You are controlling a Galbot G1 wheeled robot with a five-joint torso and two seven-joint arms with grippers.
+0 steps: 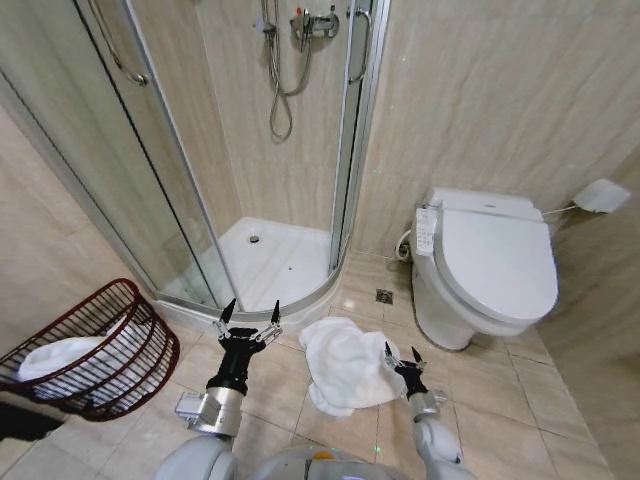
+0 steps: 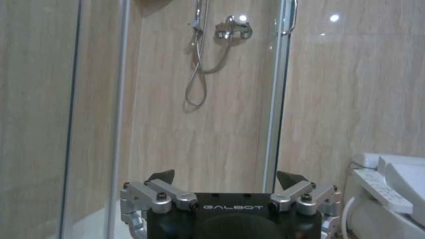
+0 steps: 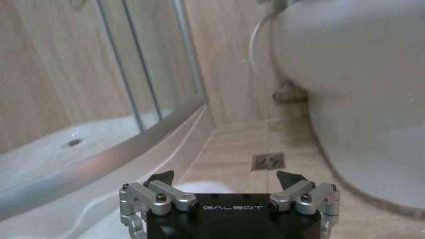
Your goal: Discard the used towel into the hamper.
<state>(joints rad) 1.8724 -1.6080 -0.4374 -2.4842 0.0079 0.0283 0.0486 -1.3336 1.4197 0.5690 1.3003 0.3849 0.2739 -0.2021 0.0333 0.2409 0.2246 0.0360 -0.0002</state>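
A crumpled white towel (image 1: 346, 364) lies on the tiled floor between the shower and the toilet. The hamper (image 1: 128, 360), a dark reddish-brown wicker basket tipped toward me, sits at the left with white cloth (image 1: 62, 357) inside. My left gripper (image 1: 250, 313) is open, raised over the floor just left of the towel, near the shower's curb. My right gripper (image 1: 402, 354) is open and low, at the towel's right edge. In the left wrist view the left gripper (image 2: 226, 175) faces the shower wall. In the right wrist view the right gripper (image 3: 226, 175) hovers over the towel (image 3: 199, 188).
A glass shower enclosure (image 1: 190, 200) with a raised white tray (image 1: 270, 262) stands ahead on the left. A white toilet (image 1: 490, 265) stands on the right. A floor drain (image 1: 385, 296) sits between them. Bare tile lies in front of the hamper.
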